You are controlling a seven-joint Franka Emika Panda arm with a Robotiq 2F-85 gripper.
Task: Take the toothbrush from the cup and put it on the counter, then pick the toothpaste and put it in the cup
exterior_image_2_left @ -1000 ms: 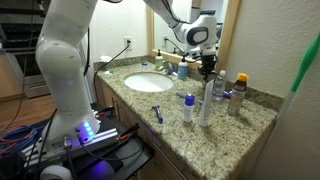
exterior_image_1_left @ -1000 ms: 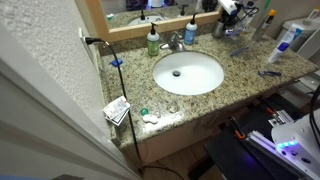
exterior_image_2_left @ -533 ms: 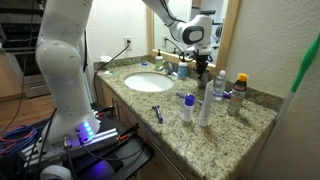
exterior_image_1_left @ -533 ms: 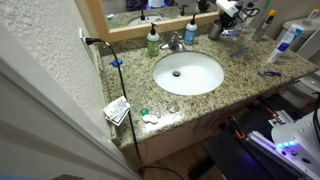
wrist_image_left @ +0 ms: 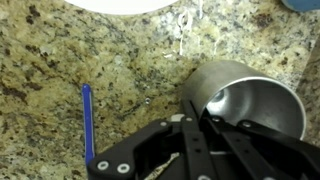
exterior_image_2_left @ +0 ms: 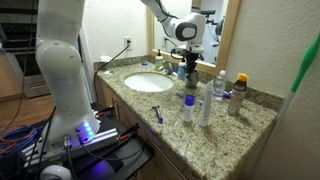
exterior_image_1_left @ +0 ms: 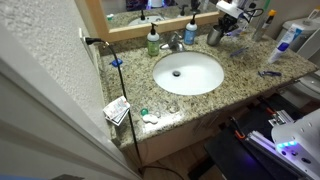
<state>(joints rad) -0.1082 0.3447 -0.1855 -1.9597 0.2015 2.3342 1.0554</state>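
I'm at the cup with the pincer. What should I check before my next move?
1. Pincer shut: ok.
2. Anything held in it: looks like it; the cup's wall is between the tips.
3. Pincer clear of the cup rim: no; the tips sit on either side of it.
4. Toothbrush on the counter: cannot tell; a slim blue stick lies there, apart from the cup.
5. Toothpaste located: cannot tell.

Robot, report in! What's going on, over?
Gripper shut, cup rim seemingly held. Slim blue toothbrush flat on speckled granite counter, beside grey metal cup. Nothing blocking the cup.
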